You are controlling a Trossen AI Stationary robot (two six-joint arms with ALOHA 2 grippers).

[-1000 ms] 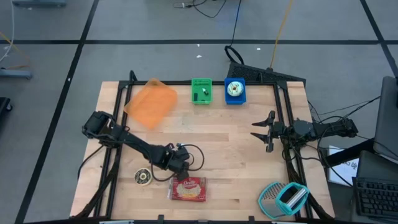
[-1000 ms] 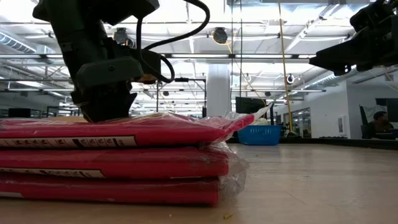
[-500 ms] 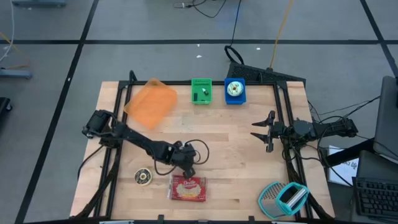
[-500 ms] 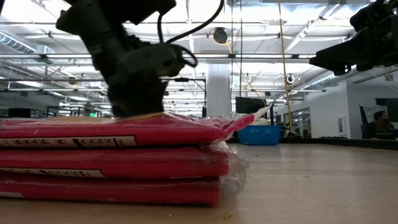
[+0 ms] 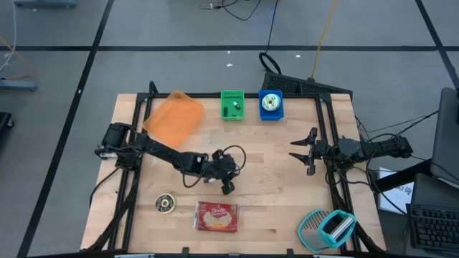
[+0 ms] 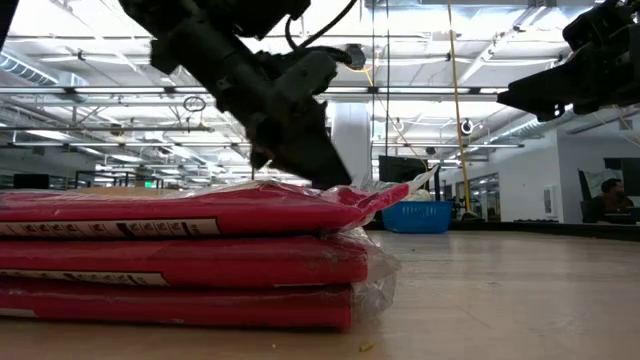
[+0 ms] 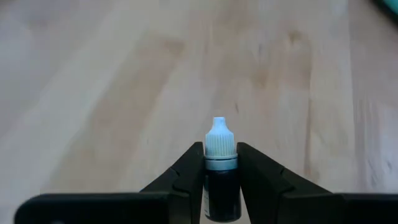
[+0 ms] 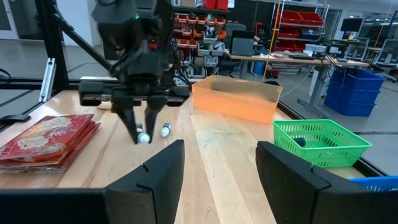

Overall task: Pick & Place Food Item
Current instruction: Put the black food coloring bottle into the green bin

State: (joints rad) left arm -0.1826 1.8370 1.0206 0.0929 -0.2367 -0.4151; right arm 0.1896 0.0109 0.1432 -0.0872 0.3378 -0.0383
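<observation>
1. Two claws are mine: the left claw (image 5: 227,188) is out over the middle of the tabletop (image 5: 272,172), and the right claw (image 5: 302,153) waits above the right side, well apart from it.
2. My left claw is closed on a small dark bottle (image 7: 221,180) with a pale blue cap (image 7: 220,137); the bottle stands between the fingers (image 7: 184,177), its cap poking out past the tips.
3. From the right wrist view the left claw (image 8: 146,127) points downward, with the bottle's pale cap (image 8: 143,137) at the tip and a second small pale thing (image 8: 165,130) just beside it; I cannot tell what that one is.
4. My right claw is open and holds nothing; its fingers (image 8: 163,171) stand well apart.
5. A stack of three red packets of food (image 5: 217,217) lies flat on the tabletop near the front edge, just in front of my left claw and not touching it.
6. In the low view the stack (image 6: 180,255) fills the foreground, wrapped in clear film, and my left arm (image 6: 260,90) slants above it.
7. A small round disc (image 5: 165,204) lies left of the stack.
8. Along the far edge sit an orange tray (image 5: 174,119), a green basket (image 5: 232,104) and a blue basket (image 5: 271,104).
9. A teal thing (image 5: 327,229) lies at the front right corner.
</observation>
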